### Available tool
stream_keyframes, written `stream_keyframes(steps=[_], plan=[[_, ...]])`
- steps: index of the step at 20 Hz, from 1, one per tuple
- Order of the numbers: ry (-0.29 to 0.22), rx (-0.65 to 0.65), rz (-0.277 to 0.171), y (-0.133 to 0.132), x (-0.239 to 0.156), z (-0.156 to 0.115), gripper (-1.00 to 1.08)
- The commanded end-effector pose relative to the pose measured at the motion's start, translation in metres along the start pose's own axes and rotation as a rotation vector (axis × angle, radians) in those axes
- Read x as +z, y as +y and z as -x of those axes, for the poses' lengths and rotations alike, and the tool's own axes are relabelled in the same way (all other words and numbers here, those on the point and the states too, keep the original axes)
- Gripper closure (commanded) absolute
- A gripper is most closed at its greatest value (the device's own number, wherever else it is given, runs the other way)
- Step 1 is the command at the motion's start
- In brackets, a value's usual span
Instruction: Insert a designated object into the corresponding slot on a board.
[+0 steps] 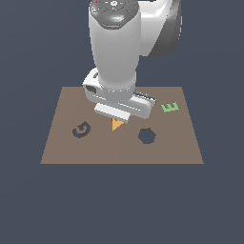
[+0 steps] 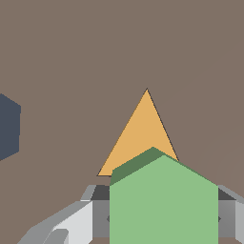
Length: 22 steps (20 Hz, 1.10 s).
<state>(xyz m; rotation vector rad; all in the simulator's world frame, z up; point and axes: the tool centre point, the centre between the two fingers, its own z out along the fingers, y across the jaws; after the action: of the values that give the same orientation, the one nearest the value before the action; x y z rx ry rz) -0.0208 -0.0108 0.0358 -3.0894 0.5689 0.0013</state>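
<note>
Fingers [image 2: 163, 217] grip the green hexagonal block [image 2: 163, 205], seemingly just above an orange triangle [image 1: 116, 125] on the board [image 1: 62, 143]; the hexagonal slot [image 1: 147, 136] lies near, toward the exterior view's right.

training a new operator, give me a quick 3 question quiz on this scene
1. True or false: the green hexagon sits between the gripper fingers.
2. Which piece lies on the board under the gripper: A) orange triangle B) letter E C) blue star?
3. Which cut-out is nearer the E: the G or the hexagon slot?

Key: 1 true; 2 A; 3 hexagon slot.
</note>
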Motion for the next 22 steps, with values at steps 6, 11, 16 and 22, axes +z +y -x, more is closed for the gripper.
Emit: stream_keyframes(steps=[6,11,16,22], plan=[[0.000,0.027,0.000,-0.068,-0.003,-0.022,1.08],[0.000,0.037,0.000,-0.095,-0.004,-0.032,1.08],[0.000,0.044,0.000,-0.110,-0.005,-0.038,1.08],[0.000,0.046,0.000,-0.117,-0.005,-0.042,1.08]])
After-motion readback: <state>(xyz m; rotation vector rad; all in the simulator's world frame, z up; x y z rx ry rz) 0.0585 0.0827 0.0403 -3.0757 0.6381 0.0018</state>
